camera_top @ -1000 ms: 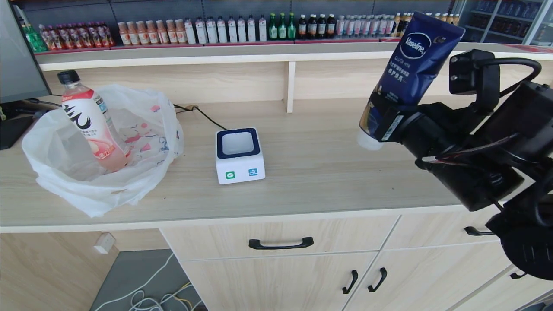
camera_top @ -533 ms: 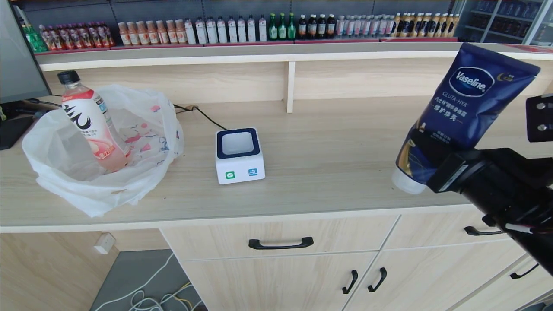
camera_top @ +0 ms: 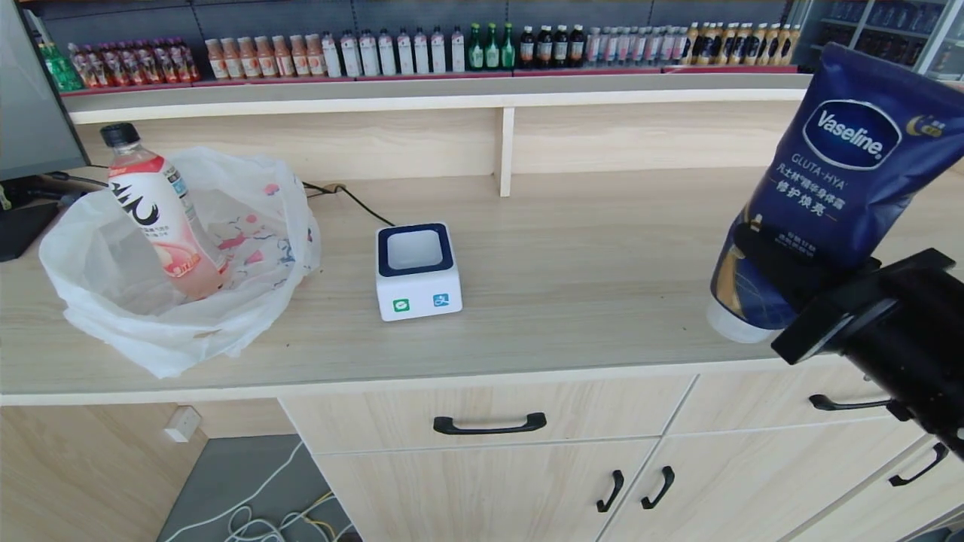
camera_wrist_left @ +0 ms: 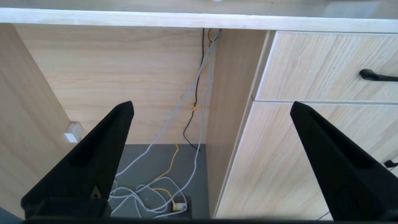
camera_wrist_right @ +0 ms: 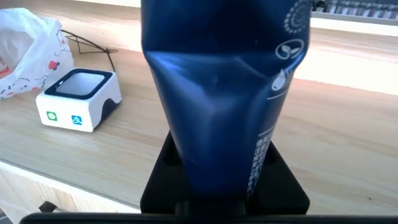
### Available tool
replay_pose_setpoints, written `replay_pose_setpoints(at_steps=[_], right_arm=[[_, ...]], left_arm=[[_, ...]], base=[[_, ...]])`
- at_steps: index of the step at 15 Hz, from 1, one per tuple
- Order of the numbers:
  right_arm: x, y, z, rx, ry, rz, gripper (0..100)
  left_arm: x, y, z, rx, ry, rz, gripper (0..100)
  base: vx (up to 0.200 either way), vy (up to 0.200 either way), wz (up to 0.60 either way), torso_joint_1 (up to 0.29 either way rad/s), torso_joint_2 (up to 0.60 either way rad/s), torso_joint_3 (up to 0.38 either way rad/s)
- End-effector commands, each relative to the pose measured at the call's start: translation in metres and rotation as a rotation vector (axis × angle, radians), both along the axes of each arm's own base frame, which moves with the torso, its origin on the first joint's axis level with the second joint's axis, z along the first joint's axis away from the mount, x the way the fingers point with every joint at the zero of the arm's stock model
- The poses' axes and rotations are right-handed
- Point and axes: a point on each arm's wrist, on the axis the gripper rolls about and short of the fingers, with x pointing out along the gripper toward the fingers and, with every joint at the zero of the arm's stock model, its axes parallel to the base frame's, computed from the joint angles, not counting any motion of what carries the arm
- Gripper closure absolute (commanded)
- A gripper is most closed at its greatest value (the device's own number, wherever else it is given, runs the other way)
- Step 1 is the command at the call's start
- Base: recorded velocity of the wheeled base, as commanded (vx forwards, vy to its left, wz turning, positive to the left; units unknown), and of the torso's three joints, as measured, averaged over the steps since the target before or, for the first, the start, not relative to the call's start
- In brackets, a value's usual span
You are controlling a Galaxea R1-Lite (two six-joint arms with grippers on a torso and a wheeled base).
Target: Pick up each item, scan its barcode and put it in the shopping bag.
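a pale wood counter (camera_top: 572, 248) is running across the shop, carrying the scanner (camera_top: 418, 271) near its middle. behind the scanner, past a raised ledge, a shelf (camera_top: 422, 75) is holding a long row of drink bottles. below the scanner, cabinets (camera_top: 489, 482) with black handles are facing the robot, and loose cables (camera_top: 256, 519) are lying on the floor down to its left.

left of the scanner a white plastic bag (camera_top: 98, 301) is sitting open on the counter. a pink bottle (camera_top: 162, 218) is standing tilted inside it, its black cap poking above the rim.

well right of the scanner, the right gripper (camera_top: 809, 282) is clamping the lower part of a dark blue tube (camera_top: 836, 173). the tube's cap end is pointing down near the counter's front edge; i cannot tell whether the cap is touching the wood. the left gripper (camera_wrist_left: 205, 162) is hanging lower than the scanner, facing the cabinets, with its jaws standing wide apart and nothing between them.
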Motion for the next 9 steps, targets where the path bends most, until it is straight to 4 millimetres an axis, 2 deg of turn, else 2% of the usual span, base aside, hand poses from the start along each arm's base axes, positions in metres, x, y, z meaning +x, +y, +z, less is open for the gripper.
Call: replay_pose_setpoints(at_steps=[1, 5, 9], right_arm=[[-0.013, 0.012, -0.002, -0.091, -0.034, 0.064, 100], [-0.031, 0.04, -0.006, -0.279, -0.124, 0.176, 100], [-0.043, 0.048, -0.02, -0.434, -0.185, 0.277, 100]], left_arm=[[0.0, 0.0, 0.0, 0.01, -0.002, 0.0, 0], [0.0, 0.0, -0.001, -0.025, 0.007, 0.001, 0], [0.0, 0.0, -0.001, -0.032, 0.007, 0.001, 0]], base=[[0.0, 0.0, 0.0, 0.0, 0.0, 0.0], [0.0, 0.0, 0.0, 0.0, 0.0, 0.0], [0.0, 0.0, 0.0, 0.0, 0.0, 0.0]])
